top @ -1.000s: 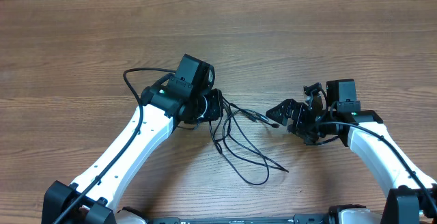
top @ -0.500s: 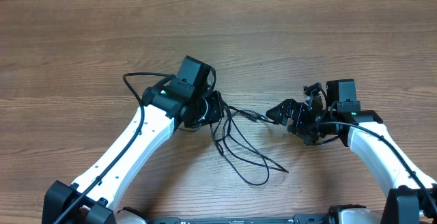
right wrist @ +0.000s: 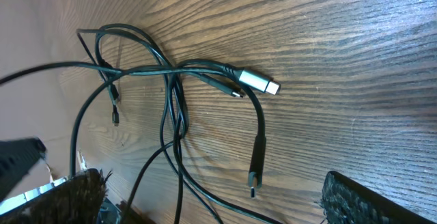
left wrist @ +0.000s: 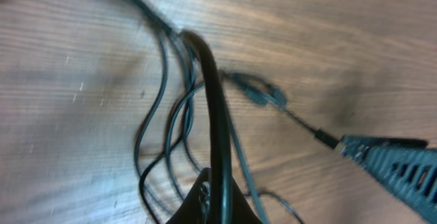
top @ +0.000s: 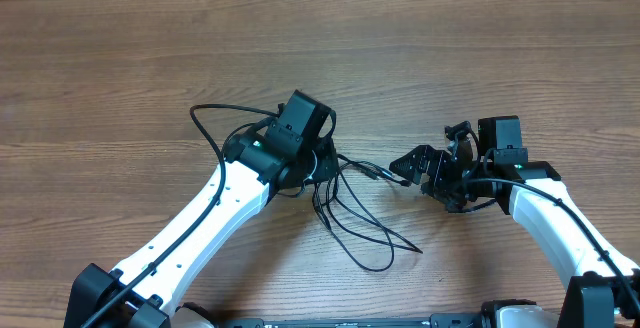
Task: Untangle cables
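The cables [top: 365,169] lie in a loose tangle on the wooden bench [top: 450,48], in the gap between the two arms. The left gripper [top: 316,163] has its jaws clenched tight, and in its wrist view the cords [left wrist: 162,74] run right past their tips, at 12 o'clock (whether a strand is actually pinched there, I cannot tell). From that spot the loops fan out toward 5 o'clock, while one strand heads toward 3 o'clock and ends just beside the right gripper [top: 405,165]. Its jaws stand wide apart and grasp nothing. In the right wrist view the right gripper [right wrist: 212,183] frames the tangle [right wrist: 177,67], which lies mostly at 11 o'clock from the gap. A silver plug [right wrist: 258,82] rests at 12 o'clock, and a black plug [right wrist: 256,159] lies nearest, between the open jaws.
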You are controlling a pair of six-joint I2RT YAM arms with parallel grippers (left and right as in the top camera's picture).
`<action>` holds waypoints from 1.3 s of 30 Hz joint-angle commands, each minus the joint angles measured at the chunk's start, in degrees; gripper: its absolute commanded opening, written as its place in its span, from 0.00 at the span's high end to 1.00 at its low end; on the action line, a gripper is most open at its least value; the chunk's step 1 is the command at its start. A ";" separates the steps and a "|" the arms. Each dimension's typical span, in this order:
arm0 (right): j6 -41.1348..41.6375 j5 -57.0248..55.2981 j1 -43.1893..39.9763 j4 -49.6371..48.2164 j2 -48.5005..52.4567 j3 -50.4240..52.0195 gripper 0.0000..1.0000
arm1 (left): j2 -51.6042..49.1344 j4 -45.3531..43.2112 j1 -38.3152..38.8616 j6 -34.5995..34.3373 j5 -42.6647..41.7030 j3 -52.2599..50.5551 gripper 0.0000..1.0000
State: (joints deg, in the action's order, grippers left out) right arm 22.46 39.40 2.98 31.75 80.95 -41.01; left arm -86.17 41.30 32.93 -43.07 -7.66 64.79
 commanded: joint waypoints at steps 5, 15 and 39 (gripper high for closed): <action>-0.44 -0.39 -0.15 -0.13 -0.79 0.11 0.00 | 1.38 -1.97 -1.66 17.77 2.12 3.30 0.96; -0.46 -0.39 -0.15 -0.13 -0.79 0.11 0.00 | 8.50 -2.45 -10.14 24.04 3.10 12.72 0.96; -0.44 -0.39 -0.15 -0.15 -0.79 0.11 0.00 | 16.44 3.48 -14.56 36.74 -4.42 21.29 0.96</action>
State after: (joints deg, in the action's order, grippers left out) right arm 22.46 39.40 2.98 31.75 80.95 -41.01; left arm -69.28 43.92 18.63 -7.25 -11.38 85.62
